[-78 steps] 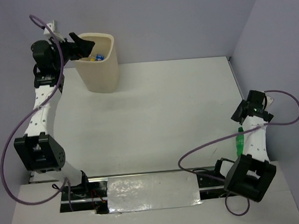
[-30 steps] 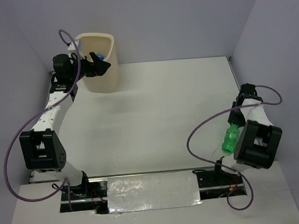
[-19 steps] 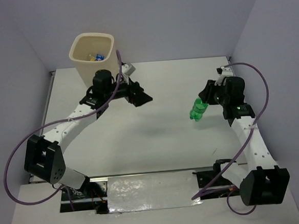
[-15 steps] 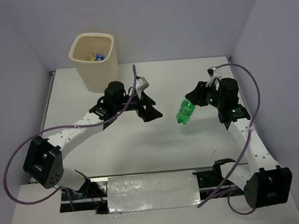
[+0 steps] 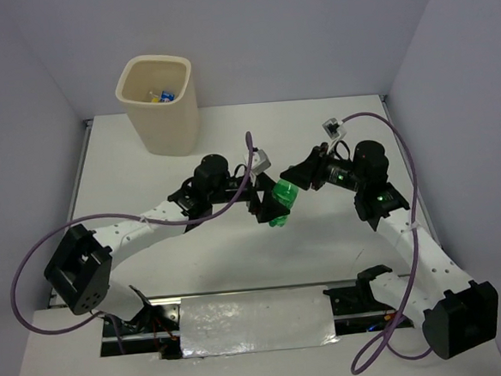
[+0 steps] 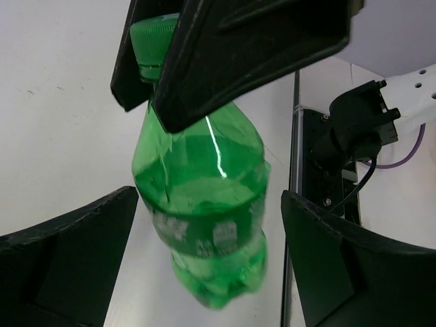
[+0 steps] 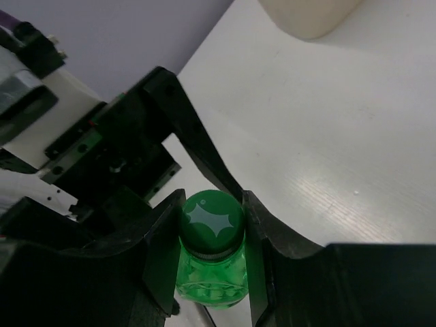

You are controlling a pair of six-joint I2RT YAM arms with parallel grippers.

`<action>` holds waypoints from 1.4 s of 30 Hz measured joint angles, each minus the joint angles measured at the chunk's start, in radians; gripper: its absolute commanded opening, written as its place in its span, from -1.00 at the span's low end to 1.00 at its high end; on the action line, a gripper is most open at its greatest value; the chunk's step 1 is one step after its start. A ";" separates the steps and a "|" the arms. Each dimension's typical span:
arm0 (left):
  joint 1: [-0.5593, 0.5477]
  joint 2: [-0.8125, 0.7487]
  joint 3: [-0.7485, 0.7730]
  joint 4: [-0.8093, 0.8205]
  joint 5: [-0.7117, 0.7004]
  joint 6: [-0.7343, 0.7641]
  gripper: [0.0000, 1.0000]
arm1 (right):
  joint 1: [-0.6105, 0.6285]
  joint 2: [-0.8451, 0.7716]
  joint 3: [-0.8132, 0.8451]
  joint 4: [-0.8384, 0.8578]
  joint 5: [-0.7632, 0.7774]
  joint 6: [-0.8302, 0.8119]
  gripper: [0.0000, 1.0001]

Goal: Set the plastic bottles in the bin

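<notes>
A green plastic bottle (image 5: 279, 205) with a green cap hangs neck-up above the middle of the table. My right gripper (image 5: 292, 185) is shut on its cap and neck; in the right wrist view the cap (image 7: 212, 215) sits tight between the two fingers of the right gripper (image 7: 212, 204). My left gripper (image 5: 264, 202) is open, and in the left wrist view the left gripper (image 6: 210, 201) has a finger on either side of the green bottle (image 6: 204, 211), neither touching it. The cream bin (image 5: 167, 125) stands at the far left with bottles (image 5: 165, 96) inside.
Purple cables loop from both arms, one (image 5: 29, 281) at the left and one (image 5: 409, 185) at the right. A shiny taped strip (image 5: 255, 321) runs along the near edge between the arm bases. The bin (image 7: 306, 13) shows at the top of the right wrist view.
The right arm carried the green bottle from the table's right side to the middle. The left arm swung from the bin to the middle, its open fingers now flanking the bottle.
</notes>
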State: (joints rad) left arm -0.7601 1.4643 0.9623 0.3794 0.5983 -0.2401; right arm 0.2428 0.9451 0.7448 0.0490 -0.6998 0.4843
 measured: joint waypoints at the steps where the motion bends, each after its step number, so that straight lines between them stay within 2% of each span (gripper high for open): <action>1: -0.005 0.008 0.005 -0.001 -0.006 0.000 0.99 | 0.008 0.000 -0.002 0.011 -0.008 0.011 -1.00; 6: -0.017 0.061 0.048 -0.024 -0.011 0.000 0.99 | 0.035 0.000 -0.005 0.062 -0.018 0.053 -1.00; 8: -0.018 0.077 0.065 -0.029 0.003 0.000 0.91 | 0.040 0.000 -0.008 0.080 -0.011 0.064 -1.00; 12: -0.020 0.092 0.080 -0.037 0.032 -0.006 0.09 | 0.044 0.000 -0.017 0.116 0.012 0.078 -1.00; 13: -0.020 0.092 0.082 -0.045 0.030 -0.011 -0.02 | 0.044 0.000 -0.017 0.115 0.012 0.075 -1.00; 14: -0.016 0.092 0.082 -0.047 0.033 -0.009 -0.14 | 0.046 0.000 -0.016 0.113 0.021 0.066 -0.70; 16: -0.016 0.093 0.089 -0.060 0.034 -0.010 -0.20 | 0.051 0.000 -0.011 0.098 0.039 0.060 0.08; 17: -0.017 0.093 0.089 -0.065 0.032 -0.005 -0.26 | 0.052 -0.002 -0.009 0.086 0.049 0.057 0.61; 18: -0.017 0.092 0.089 -0.073 0.024 0.000 -0.27 | 0.054 -0.005 -0.006 0.071 0.067 0.058 0.91; 19: -0.017 0.091 0.089 -0.079 0.015 0.003 -0.27 | 0.054 -0.008 -0.004 0.051 0.095 0.050 1.00; 21: -0.012 0.087 0.090 -0.106 -0.017 0.007 -0.34 | 0.053 -0.021 0.003 0.009 0.153 0.027 1.00; 25: 0.060 0.057 0.097 -0.185 -0.078 0.005 -0.39 | 0.041 -0.083 0.058 -0.169 0.421 -0.016 1.00; 33: 0.421 0.041 0.277 -0.284 -0.156 -0.023 -0.22 | 0.017 -0.241 0.085 -0.371 0.949 -0.092 1.00; 36: 0.554 0.087 0.466 -0.328 -0.152 -0.037 -0.13 | -0.016 -0.253 0.085 -0.411 1.056 -0.111 1.00; 39: 0.642 0.195 0.709 -0.332 -0.152 -0.056 -0.22 | -0.086 -0.241 0.085 -0.425 1.080 -0.125 1.00; 42: 0.716 0.304 0.900 -0.317 -0.147 -0.097 -0.05 | -0.168 -0.204 0.084 -0.422 1.057 -0.130 1.00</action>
State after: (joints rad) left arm -0.0441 1.7679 1.8622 0.0620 0.4515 -0.3370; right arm 0.0750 0.7414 0.8288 -0.3733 0.3576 0.3538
